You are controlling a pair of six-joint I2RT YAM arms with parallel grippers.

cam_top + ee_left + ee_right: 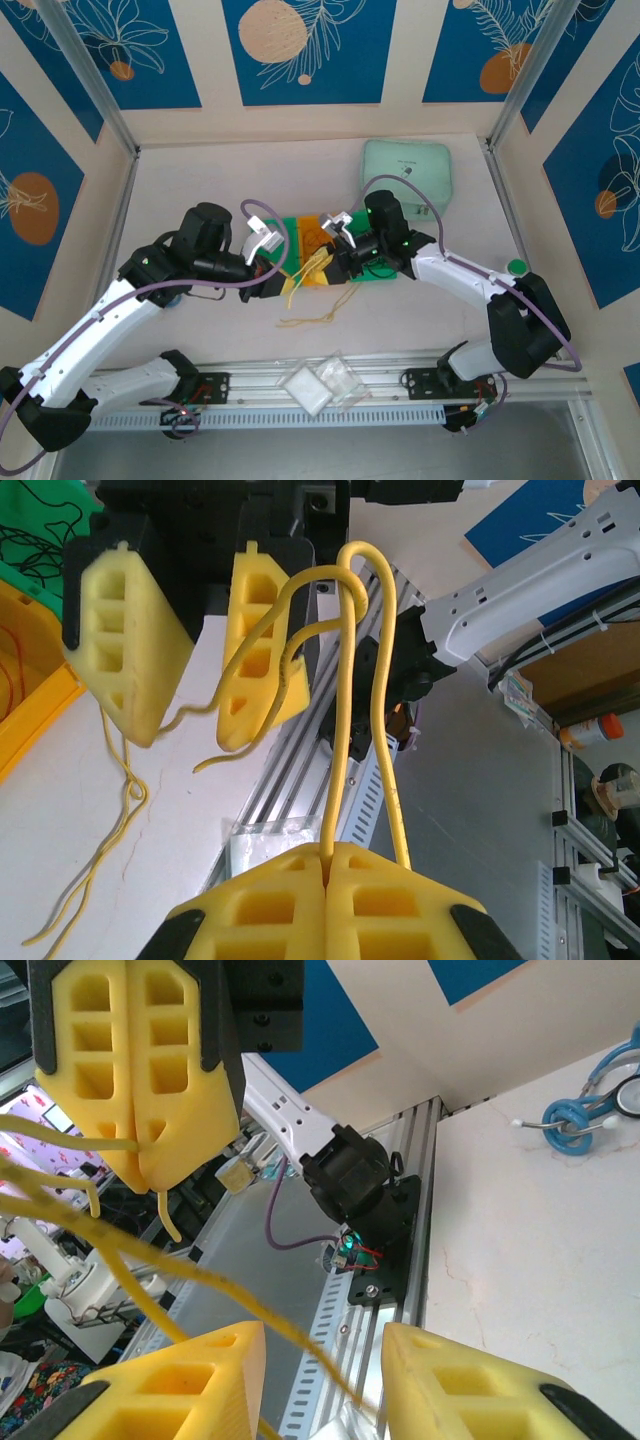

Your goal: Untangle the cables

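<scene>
- Pale surface from above: yellow cables hang bunched between both arms, over the green and orange bins. One loose strand lies apart, nearer the rail.
- Left wrist: left fingers are pinched tight on a yellow loop.
- Right wrist: right fingers are partly open, with strands crossing the gap ungripped.
- My read: one strand freed, the bunch not yet parted.

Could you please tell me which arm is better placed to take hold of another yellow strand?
Right, probably. The right pincer is open, with yellow strands running through its gap. The left pincer is shut on a yellow loop, so it is occupied.
</scene>
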